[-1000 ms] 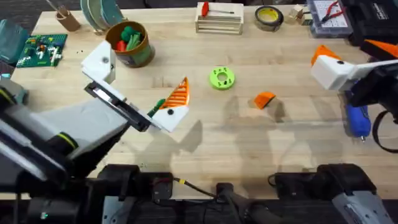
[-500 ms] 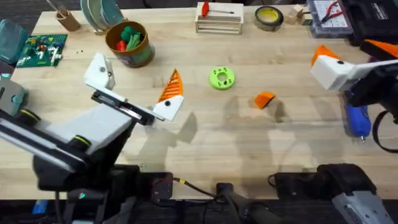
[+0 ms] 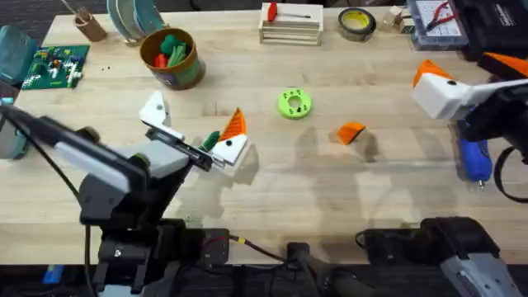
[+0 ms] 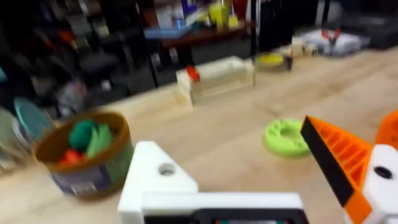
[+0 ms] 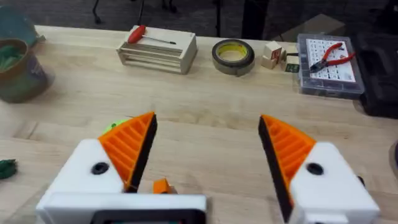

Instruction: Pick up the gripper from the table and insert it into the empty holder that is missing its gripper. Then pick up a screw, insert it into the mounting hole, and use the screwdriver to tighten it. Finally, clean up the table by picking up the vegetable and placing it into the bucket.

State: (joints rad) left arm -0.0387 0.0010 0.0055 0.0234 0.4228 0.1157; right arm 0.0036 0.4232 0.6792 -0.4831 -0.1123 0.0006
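Note:
The orange ribbed gripper [image 3: 351,132] lies on the table right of centre, also seen as the orange piece [image 5: 160,185]. My left gripper [image 3: 194,128] is open. One finger is the bare white holder [image 3: 154,110], with its mounting hole showing [image 4: 155,180]. The other finger carries an orange pad [image 3: 234,125]. The dark green vegetable [image 3: 210,140] lies on the wood beside that padded finger. The bucket [image 3: 172,58] stands at the back left with toy pieces inside. My right gripper [image 3: 466,74] hangs open at the far right, above the blue screwdriver [image 3: 473,159].
A lime green ring [image 3: 294,103] sits at the table's centre. Along the back edge are a wooden crate [image 3: 290,25] with a red-handled tool, a tape roll [image 3: 356,22] and a parts box [image 3: 437,21]. A green board [image 3: 56,66] lies at the far left.
My left arm has swung and pulled back toward its base. Its bare finger has shifted right and nearer, and the vegetable shows again beside the padded finger. The right arm has not moved.

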